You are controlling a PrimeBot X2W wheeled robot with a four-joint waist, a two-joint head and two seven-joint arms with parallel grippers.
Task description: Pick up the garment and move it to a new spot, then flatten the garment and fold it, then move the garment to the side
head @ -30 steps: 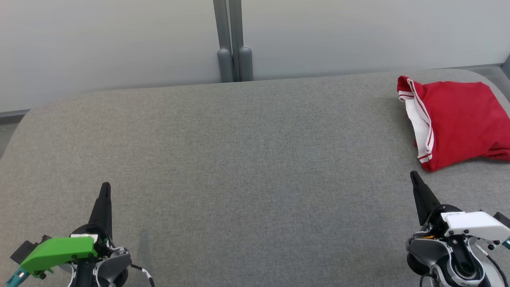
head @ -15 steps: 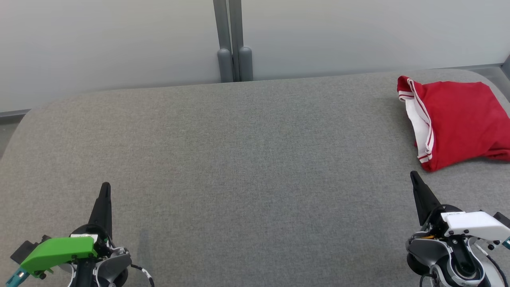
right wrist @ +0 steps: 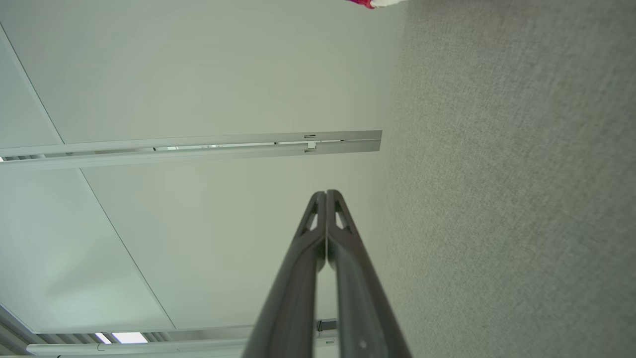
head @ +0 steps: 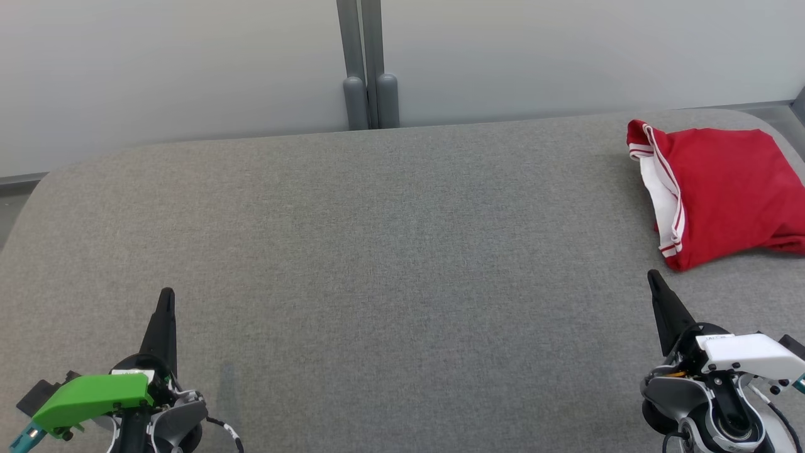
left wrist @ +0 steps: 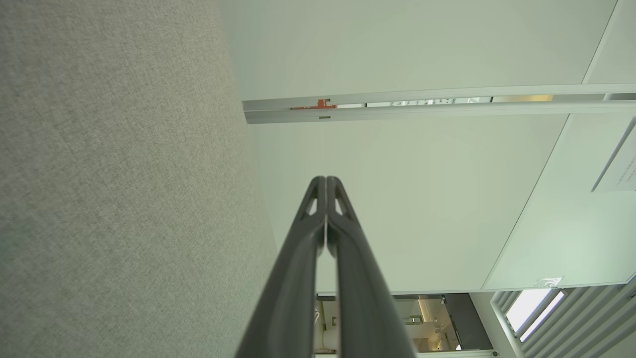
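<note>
**A:** Where is the garment (head: pixel 723 189)?

**B:** In the upper right of the head view. It's a red bundle with a white striped band (head: pixel 666 195) down its left side. It lies on the grey surface (head: pixel 377 251) close to the rounded far corner, and its right part runs out of the frame.

**A:** And the pincers?

**B:** Both are pressed fully together and hold nothing. The right pincer (head: pixel 654 277) is at the lower right, with its tip near the garment's lower corner but not touching it. The left pincer (head: pixel 165 296) is at the lower left, well apart from the cloth.

**A:** What could go wrong?

**B:** Three things, I'd say. If the right pincer goes in with its fingers together, it will shove the cloth instead of taking it. So near the corner, that shove could push the garment off the surface. The bundle also looks layered, so a pinch on the top layer alone would peel it open and leave the rest trailing.

**A:** And the third?

**B:** The left pincer has a long way to cross. If only the right one lifts, the cloth will probably hang lopsided and land crumpled.
</note>
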